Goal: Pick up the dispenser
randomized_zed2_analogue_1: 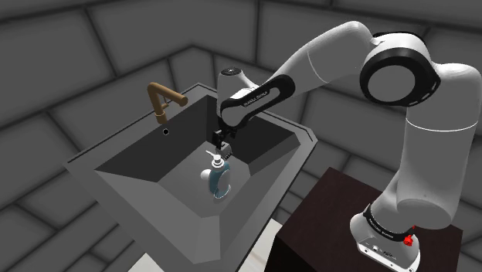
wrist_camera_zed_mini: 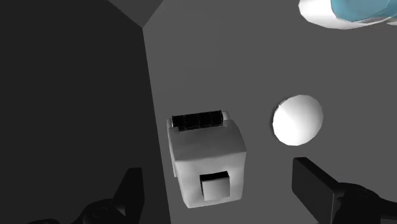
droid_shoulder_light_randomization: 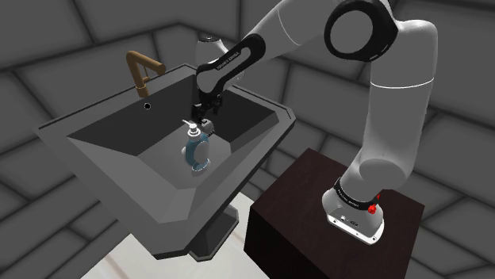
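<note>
The gripper (droid_shoulder_light_randomization: pixel 208 120) hangs open and empty just above the grey boxy object in the sink (droid_shoulder_light_randomization: pixel 127 150), with the dispenser off to the side

Overall: both exterior views are dim and grey; the walls (droid_shoulder_light_randomization: pixel 63 47) are dull, with darker seams.
Light: upper faces are paler than side faces, so the light falls from above.
Arm: the arm (droid_shoulder_light_randomization: pixel 394 95) is the brightest thing, with soft grey shading on its under side.
Sink: the sink (droid_shoulder_light_randomization: pixel 95 127) has a mid grey rim; the basin slopes are much darker.
Floor: the floor (droid_shoulder_light_randomization: pixel 103 257) is a pale patch below.
Stand: the stand (droid_shoulder_light_randomization: pixel 293 198) is very dark.
Wrist view: one half is nearly black, probably a shaded basin wall; the dispenser (wrist_camera_zed_mini: pixel 207 159) is blue and white; the fingers (wrist_camera_zed_mini: pixel 318 184) blend into the dark.
</note>
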You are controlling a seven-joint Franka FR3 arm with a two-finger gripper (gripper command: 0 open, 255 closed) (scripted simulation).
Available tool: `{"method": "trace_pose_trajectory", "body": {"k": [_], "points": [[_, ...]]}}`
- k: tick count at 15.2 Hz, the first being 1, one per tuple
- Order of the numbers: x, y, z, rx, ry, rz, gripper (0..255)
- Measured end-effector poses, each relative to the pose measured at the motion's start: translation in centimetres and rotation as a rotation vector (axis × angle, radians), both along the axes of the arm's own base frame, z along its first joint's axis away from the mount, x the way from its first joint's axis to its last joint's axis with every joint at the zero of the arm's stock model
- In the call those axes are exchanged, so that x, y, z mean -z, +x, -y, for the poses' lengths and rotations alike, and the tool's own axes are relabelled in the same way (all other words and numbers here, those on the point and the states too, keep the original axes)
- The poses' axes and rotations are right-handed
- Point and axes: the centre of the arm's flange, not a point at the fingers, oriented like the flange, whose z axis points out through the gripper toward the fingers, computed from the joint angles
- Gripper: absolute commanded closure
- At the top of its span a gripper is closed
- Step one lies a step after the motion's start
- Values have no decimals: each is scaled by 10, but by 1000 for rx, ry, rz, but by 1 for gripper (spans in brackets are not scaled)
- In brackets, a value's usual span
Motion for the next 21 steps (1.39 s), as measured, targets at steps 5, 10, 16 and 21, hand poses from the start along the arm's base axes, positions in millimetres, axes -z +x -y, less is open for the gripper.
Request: {"method": "trace_pose_trajectory", "body": {"k": [5, 10, 16, 21], "points": [[31, 11, -2, -1, 0, -1, 0], [55, 11, -2, -2, 0, -2, 255], [55, 12, -1, 0, -1, 0, 255], [53, 11, -1, -1, 0, -1, 255]]}}
